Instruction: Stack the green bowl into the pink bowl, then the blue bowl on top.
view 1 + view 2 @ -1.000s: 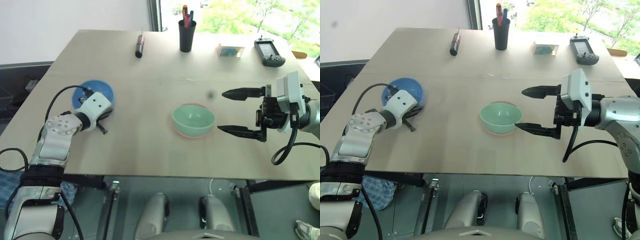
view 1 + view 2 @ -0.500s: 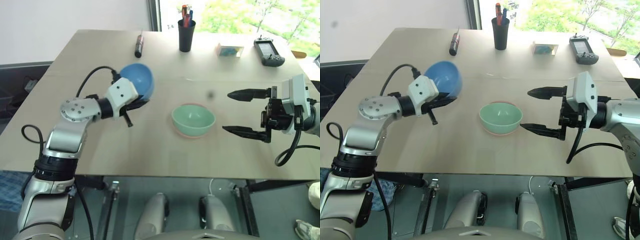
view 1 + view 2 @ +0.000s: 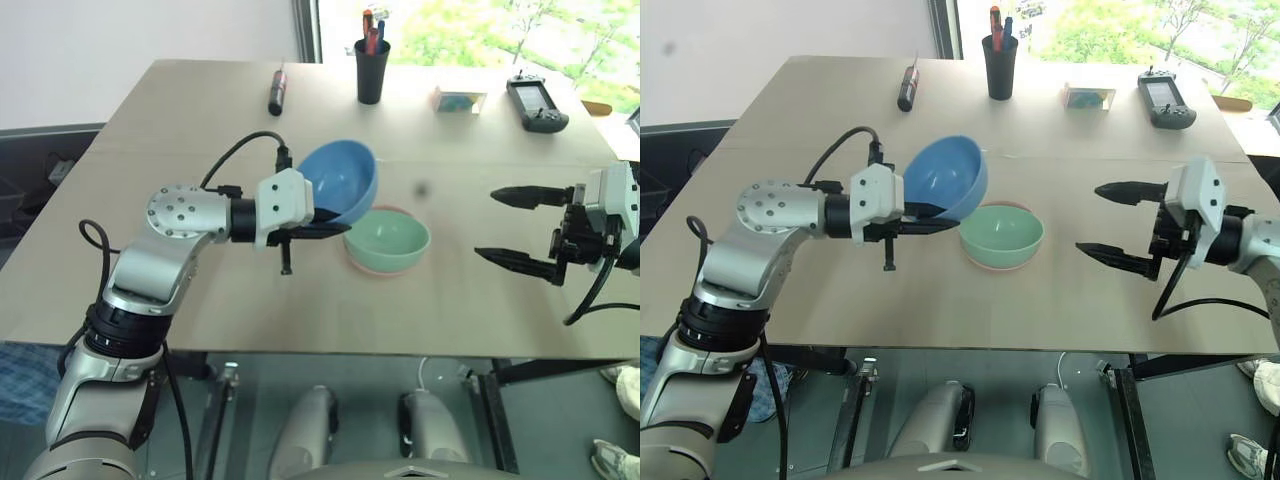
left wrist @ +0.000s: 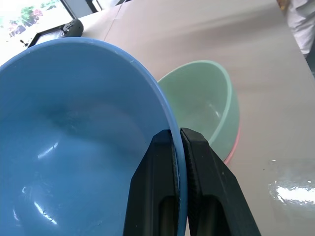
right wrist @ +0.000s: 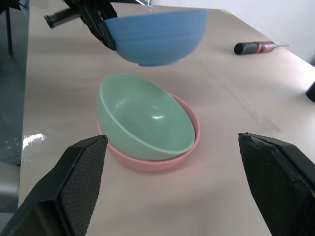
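My left gripper [image 4: 178,140] is closed on the rim of the blue bowl [image 3: 340,180], with one finger inside the bowl and the other finger outside, and the bowl is in the air above the table [image 3: 200,120], tilted so that its opening faces up and a little toward me. Just beside my left fingertips, a little lower and on the side of my right arm, the green bowl [image 3: 388,238] sits inside the pink bowl [image 5: 152,162]; of the pink one I see the rim around the bottom of the green one. The blue bowl hangs near these two bowls but it does not touch them. My right gripper [image 3: 522,228] is wide open and holds nothing; it is well apart from the stacked bowls, on their other side, and its fingers point toward them. Far behind my grippers, at the far edge of the table, stand a black cup with pens [image 3: 373,65], a screwdriver [image 3: 279,90] and a black handheld device [image 3: 537,103].
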